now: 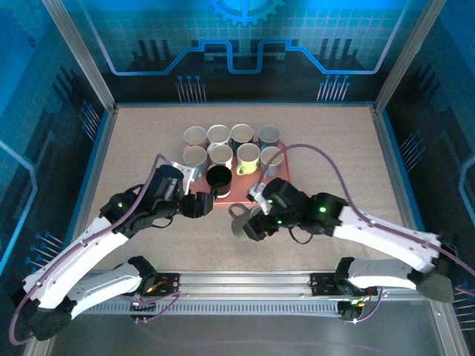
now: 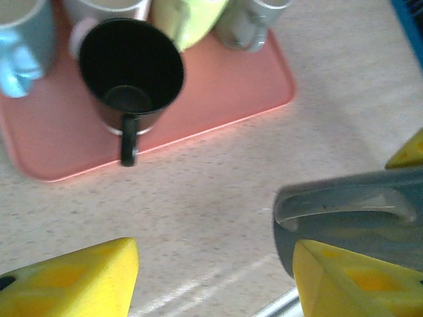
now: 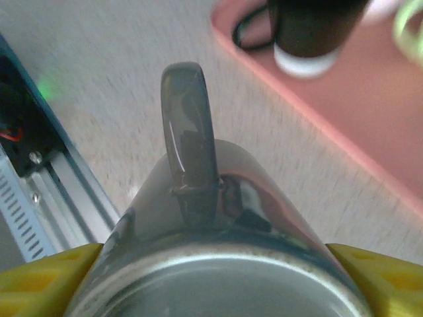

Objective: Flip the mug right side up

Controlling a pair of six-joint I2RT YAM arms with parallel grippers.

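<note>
Showing the grasp stage of the task. The yellow fingers (image 3: pixel 43 277) of the right gripper (image 1: pixel 250 222) lie against opposite flanks of the grey mug (image 3: pixel 218 218), so the jaws are clamped on its body. The handle (image 3: pixel 188 125) stands midway between them and points away from the wrist. The mug's round end faces the wrist camera, but whether this is the mouth or the base cannot be told, so the mug's present attitude is uncertain.

The mug is over the table (image 2: pixel 218 191), just beside the near edge of the tray (image 3: pixel 363 112) and between the two grippers. It is lifted clear of the surface.

The fingers of the left gripper (image 2: pixel 215 277) stand apart with nothing between them. They are aimed at bare table near the mug, which sits just beyond the finger on the right of the left wrist view.

On the tray, a black mug (image 2: pixel 132 66) stands mouth up at the near edge, handle toward the arms. The other mugs (image 1: pixel 230 137) stand in rows behind it.

Progress, as a judgement: the grip looks made, and the turn itself is what is left, followed by setting the mug down on its base and letting go. The tray's near right corner looks free.
</note>
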